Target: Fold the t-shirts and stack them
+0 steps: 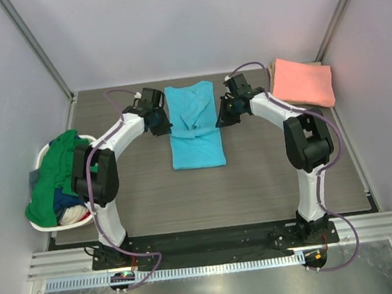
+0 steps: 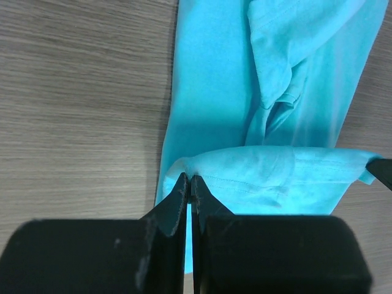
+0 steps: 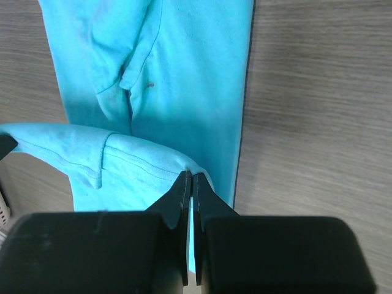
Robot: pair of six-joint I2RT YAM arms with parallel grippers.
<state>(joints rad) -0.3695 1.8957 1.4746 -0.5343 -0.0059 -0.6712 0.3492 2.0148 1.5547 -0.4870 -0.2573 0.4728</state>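
A grey wood-grain tabletop [image 1: 270, 181] between white walls carries a sky-blue shirt [image 1: 196, 150] at its middle, its sides folded in. The left fingers [image 2: 176, 205] and right fingers [image 3: 176, 202] each pinch a corner of one lifted end. To fold well, both should travel level and together, keeping the edge taut, and lay it square. A folded pink shirt [image 1: 303, 83] lies at the far right corner.

- Grey wood-grain table [image 1: 276, 174] filled the middle of the frame.
- Sky-blue t-shirt [image 1: 196, 147] lay at centre.
- Folded salmon-pink t-shirt [image 1: 305, 81] lay upper right.
- White basket [image 1: 43, 153] sat at left edge.
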